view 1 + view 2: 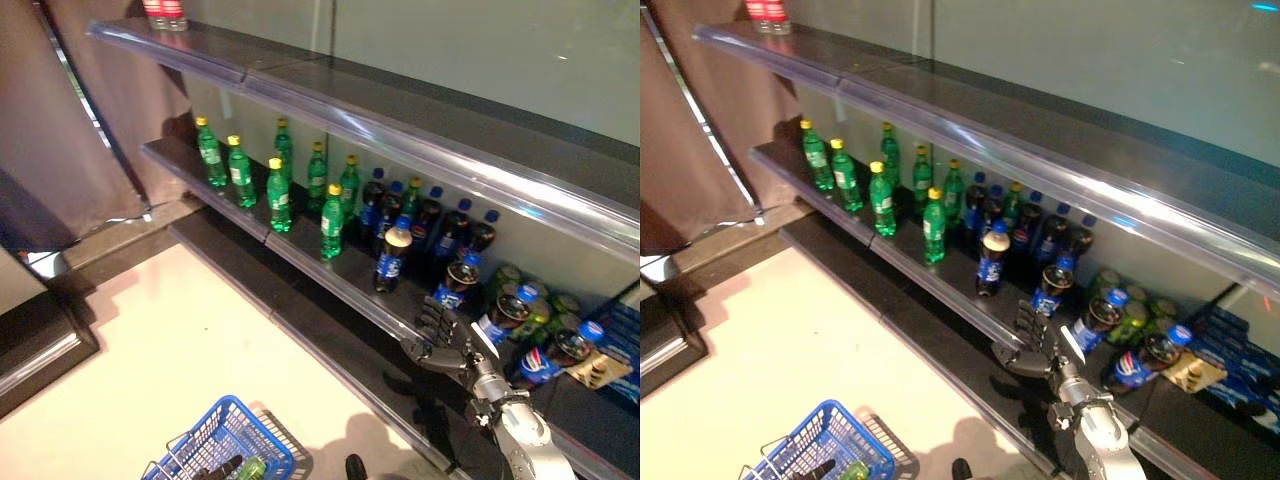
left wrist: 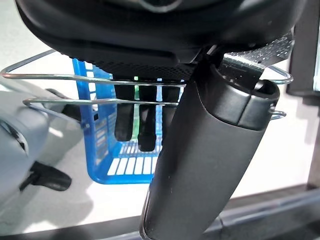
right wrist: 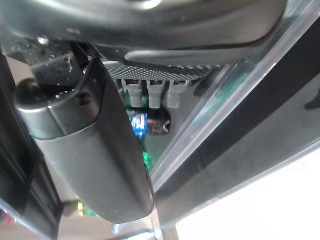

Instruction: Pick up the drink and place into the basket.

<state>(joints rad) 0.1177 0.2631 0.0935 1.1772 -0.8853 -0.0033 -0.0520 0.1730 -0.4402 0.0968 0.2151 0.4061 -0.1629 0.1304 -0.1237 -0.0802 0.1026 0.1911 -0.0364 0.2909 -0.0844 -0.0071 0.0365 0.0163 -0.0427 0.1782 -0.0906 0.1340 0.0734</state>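
Dark cola bottles with blue labels and caps stand on the middle shelf point(image 1: 330, 270). The nearest upright one point(image 1: 457, 282) is just beyond my right hand point(image 1: 440, 340). That hand hovers at the shelf's front lip, open, fingers straight and holding nothing. In the right wrist view its fingers point(image 3: 150, 92) point at a blue-labelled bottle point(image 3: 145, 124) behind the clear shelf rail. The blue plastic basket point(image 1: 225, 435) hangs low at the left. My left hand point(image 2: 140, 125) is shut on its wire handles point(image 2: 75, 77). A green item point(image 1: 251, 467) lies inside the basket.
Green bottles with yellow caps point(image 1: 279, 195) line the shelf's left part. More cola bottles point(image 1: 560, 350) stand upright at the right, beside green cans point(image 1: 540, 315). An upper shelf point(image 1: 400, 130) overhangs the bottles. A brown curtain point(image 1: 60, 120) hangs at the far left.
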